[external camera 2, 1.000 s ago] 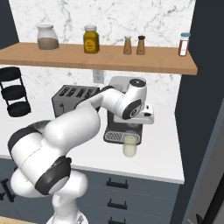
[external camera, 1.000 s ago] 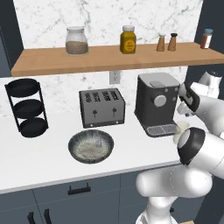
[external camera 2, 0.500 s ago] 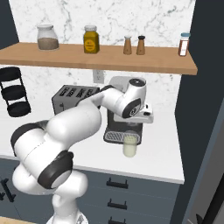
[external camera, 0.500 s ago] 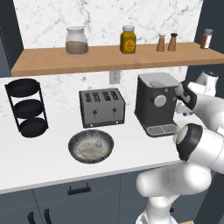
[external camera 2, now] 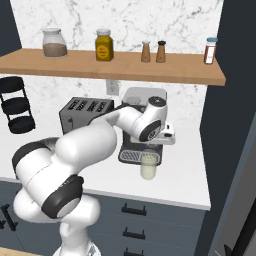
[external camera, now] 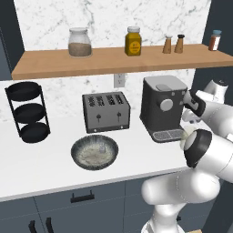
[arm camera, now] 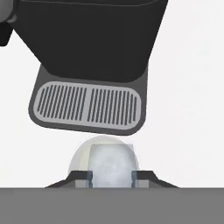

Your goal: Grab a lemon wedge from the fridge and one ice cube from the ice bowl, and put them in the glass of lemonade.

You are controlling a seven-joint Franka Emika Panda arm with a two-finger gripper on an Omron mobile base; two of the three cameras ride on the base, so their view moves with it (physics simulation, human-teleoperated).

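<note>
**Ice cube held over the lemonade, by the coffee machine**

No label or writing can be read anywhere; the amber jar [external camera: 133, 41] on the wooden shelf [external camera: 113, 58] has a dark mark on its front, too small to make out.

The white arm bends across the right end of the counter [external camera: 45, 164], and its own elbow hides most of the glass of lemonade [external camera 2: 148, 166] in the left base view. From the right base view the hand sits just above that glass, directly in front of the grey coffee machine [external camera: 161, 107] (its drip tray is partly covered by the glass). In the hand view the gripper [arm camera: 112, 177] is narrowly closed on the ice cube [arm camera: 111, 164], a pale block pinched between the two dark tips, with the round rim of the glass below it.

Left of the machine stand a four-slot toaster [external camera: 105, 111], the ice bowl [external camera: 94, 152] in front of it, and a black three-tier rack [external camera: 27, 111] further off. Whether anything lies in the bowl cannot be made out.
</note>
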